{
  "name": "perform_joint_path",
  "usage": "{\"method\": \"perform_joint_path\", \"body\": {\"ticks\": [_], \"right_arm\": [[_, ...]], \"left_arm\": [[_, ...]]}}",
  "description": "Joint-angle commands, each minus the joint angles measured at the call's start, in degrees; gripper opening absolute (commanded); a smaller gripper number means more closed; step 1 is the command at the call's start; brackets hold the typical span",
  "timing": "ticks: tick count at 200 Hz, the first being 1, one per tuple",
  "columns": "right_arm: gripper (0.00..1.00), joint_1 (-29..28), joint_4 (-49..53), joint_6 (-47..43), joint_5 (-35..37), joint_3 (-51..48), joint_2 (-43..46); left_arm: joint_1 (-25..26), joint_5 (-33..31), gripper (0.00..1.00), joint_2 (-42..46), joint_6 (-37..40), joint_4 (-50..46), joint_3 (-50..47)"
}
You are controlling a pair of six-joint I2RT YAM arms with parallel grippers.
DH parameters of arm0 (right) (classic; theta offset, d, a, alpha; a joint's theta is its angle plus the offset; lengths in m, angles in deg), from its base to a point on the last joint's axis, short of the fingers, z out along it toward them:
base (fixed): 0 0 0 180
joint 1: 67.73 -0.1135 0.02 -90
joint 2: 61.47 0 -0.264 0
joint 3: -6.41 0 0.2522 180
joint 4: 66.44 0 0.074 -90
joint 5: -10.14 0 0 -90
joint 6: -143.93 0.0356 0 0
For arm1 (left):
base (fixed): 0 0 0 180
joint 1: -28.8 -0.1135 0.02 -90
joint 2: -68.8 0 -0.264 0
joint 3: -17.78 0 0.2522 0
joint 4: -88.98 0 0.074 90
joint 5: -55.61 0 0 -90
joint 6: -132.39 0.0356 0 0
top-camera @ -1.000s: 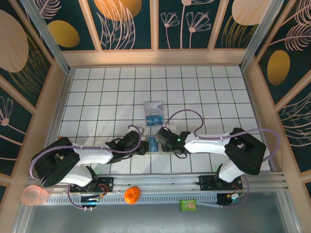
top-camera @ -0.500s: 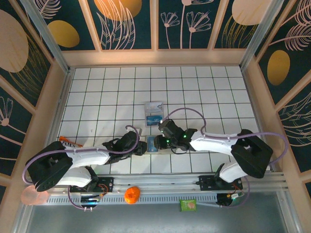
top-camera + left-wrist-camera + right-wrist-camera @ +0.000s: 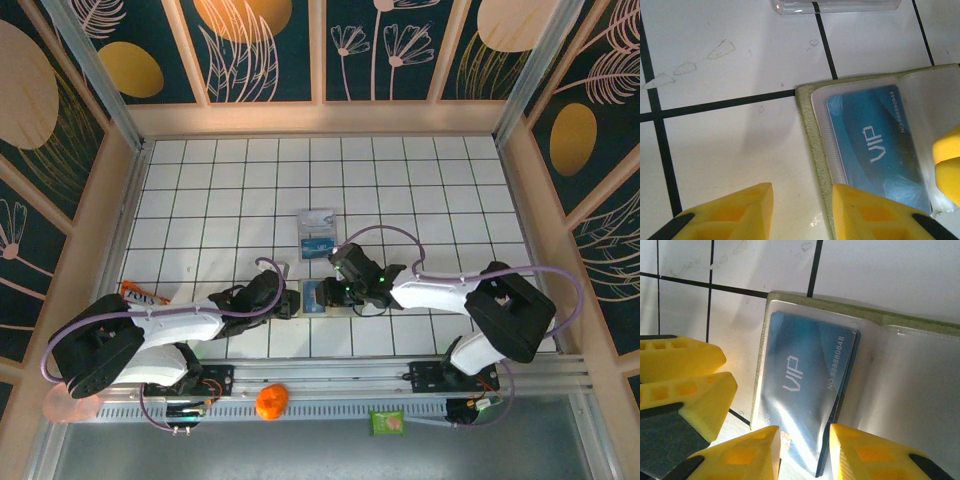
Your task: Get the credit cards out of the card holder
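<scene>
The card holder [image 3: 315, 297] lies open on the tiles between my two grippers, its yellow-green rim [image 3: 812, 150] framing a clear pocket. A blue credit card marked VIP [image 3: 800, 390] sits in that pocket, its near end sticking out. My right gripper [image 3: 805, 455] is open, fingers either side of that near end. My left gripper [image 3: 802, 210] is open at the holder's left edge, one finger [image 3: 875, 212] over the rim, bare tile in the gap. Two more credit cards, one pale [image 3: 318, 220] and one blue [image 3: 317, 245], lie in a clear plastic case farther back.
On the near rail lie an orange ball-like thing [image 3: 271, 401] and a green packet [image 3: 387, 422]. A pink cup [image 3: 70, 403] sits at the near left corner, and an orange wrapper [image 3: 140, 295] at the left. Wooden walls [image 3: 100, 230] enclose the tiled floor.
The left arm's elbow has swung to the left. The right wrist has edged left, closer over the holder. The holder and the cards in the case lie as before.
</scene>
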Motion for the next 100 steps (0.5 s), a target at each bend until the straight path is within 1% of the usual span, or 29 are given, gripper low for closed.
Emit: {"method": "perform_joint_path", "body": {"ticks": [1, 100], "right_arm": [[0.32, 0.42, 0.02, 1.87, -0.98, -0.99, -0.93], [0.32, 0.32, -1.57, 1.89, -2.06, -0.98, -1.38]], "left_arm": [[-0.23, -0.88, 0.36, 0.82, 0.20, -1.39, -0.58], [-0.26, -0.97, 0.36, 0.72, 0.20, -1.39, -1.04]]}}
